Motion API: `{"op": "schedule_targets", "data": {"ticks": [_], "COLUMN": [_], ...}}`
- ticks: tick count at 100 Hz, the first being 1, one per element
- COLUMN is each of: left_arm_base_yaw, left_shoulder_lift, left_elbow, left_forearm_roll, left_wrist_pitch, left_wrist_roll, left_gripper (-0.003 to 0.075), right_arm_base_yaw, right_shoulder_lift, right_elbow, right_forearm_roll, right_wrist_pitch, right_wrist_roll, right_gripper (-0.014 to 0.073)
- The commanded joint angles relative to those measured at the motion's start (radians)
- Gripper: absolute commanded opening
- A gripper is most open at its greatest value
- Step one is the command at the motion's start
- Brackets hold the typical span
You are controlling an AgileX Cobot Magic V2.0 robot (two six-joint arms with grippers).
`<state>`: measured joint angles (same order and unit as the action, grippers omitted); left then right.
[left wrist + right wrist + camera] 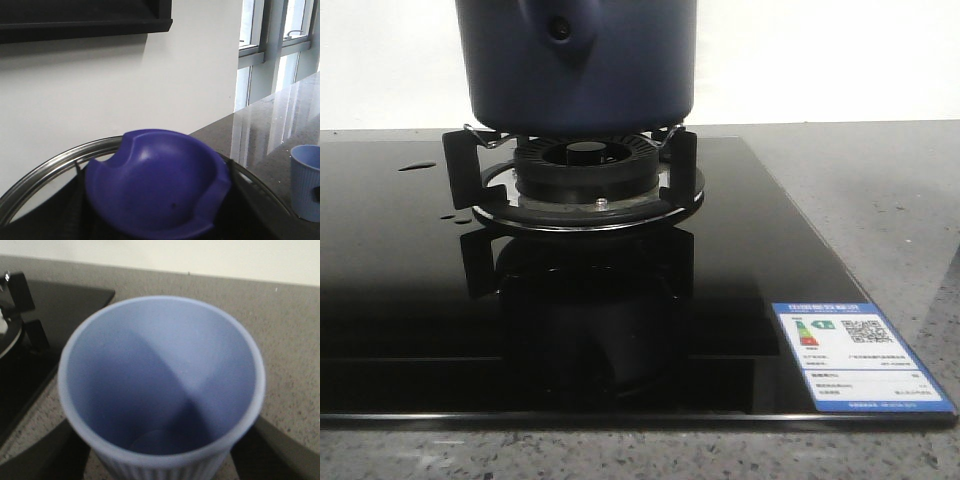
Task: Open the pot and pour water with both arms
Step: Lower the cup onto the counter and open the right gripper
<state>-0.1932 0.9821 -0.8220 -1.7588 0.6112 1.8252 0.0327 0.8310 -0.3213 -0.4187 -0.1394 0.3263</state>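
The dark navy pot [575, 70] stands on the gas burner [585, 165] in the front view, its top cut off by the frame edge. In the left wrist view my left gripper [155, 222] has its dark fingers on both sides of the blue lid knob [155, 185]. The lid's steel rim [45, 167] arcs behind the knob. My right gripper [162, 457] holds the pale blue ribbed cup [160, 385] between its fingers. The cup looks empty and stands on the counter; it also shows in the left wrist view [306, 182]. Neither gripper shows in the front view.
The black glass stove top [400, 300] carries a blue-and-white energy label [860, 355] at its front right corner and a few water drops [415, 165] at the left. Grey speckled counter [290, 340] lies to the right. A white wall stands behind.
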Motion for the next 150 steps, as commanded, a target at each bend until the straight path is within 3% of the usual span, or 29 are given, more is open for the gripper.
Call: {"op": "schedule_targets", "data": {"ticks": [1, 17, 57, 70, 104, 150], "left_arm_base_yaw": [-0.008, -0.008, -0.01, -0.01, -0.01, -0.01], "left_shoulder_lift": [-0.012, -0.012, -0.011, -0.011, -0.011, -0.011], "left_elbow": [-0.032, -0.032, -0.034, -0.035, -0.035, -0.068], "left_forearm_roll": [-0.083, -0.083, -0.083, -0.083, -0.083, -0.083], "left_wrist_pitch": [0.039, 0.056, 0.058, 0.049, 0.054, 0.055], "left_wrist_roll": [-0.005, -0.005, -0.005, -0.005, -0.005, -0.005], "left_gripper": [0.019, 0.019, 0.019, 0.019, 0.019, 0.019], "right_arm_base_yaw": [-0.008, -0.008, -0.008, -0.008, -0.008, -0.008], "right_shoulder_lift": [0.007, 0.005, -0.121, -0.109, -0.035, -0.208], "right_elbow": [-0.025, -0.025, -0.025, -0.025, -0.025, -0.027], "right_forearm_roll": [0.012, 0.012, 0.013, 0.013, 0.015, 0.019], "right_wrist_pitch": [-0.073, -0.079, -0.063, -0.002, -0.002, 0.008], "right_wrist_roll": [0.002, 0.002, 0.004, 0.004, 0.004, 0.004], "right_gripper": [0.0378, 0.0503, 0.0519, 0.0568, 0.0566, 0.0646]}}
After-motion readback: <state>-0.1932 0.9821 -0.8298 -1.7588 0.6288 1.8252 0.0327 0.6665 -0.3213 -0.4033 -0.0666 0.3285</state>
